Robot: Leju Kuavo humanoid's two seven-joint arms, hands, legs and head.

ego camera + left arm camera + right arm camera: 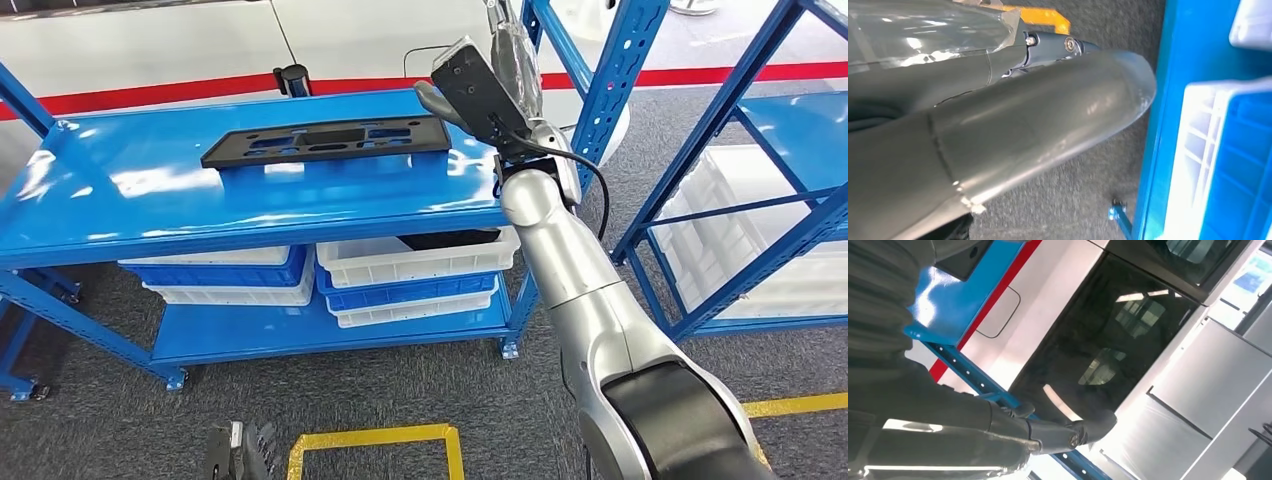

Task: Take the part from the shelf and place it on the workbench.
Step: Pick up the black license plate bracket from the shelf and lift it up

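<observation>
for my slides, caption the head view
Flat black perforated part lies on glossy blue workbench; raised right hand beside it.

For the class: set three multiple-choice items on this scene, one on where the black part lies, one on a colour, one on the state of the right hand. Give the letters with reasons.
1. Where does the black part lie?
A. On the top of the blue workbench
B. In a white bin
C. On the floor

2. What colour is the line marked on the floor in the head view?
A. Green
B. Yellow
C. White

3. What is the right hand doing?
A. Gripping the black part
B. Holding a white bin
C. Raised beside the black part, holding nothing

Answers:
1 A, the part lies flat on the glossy blue top.
2 B, a yellow outline runs across the grey carpet.
3 C, the hand stands off the part's end and nothing is in it.
</observation>
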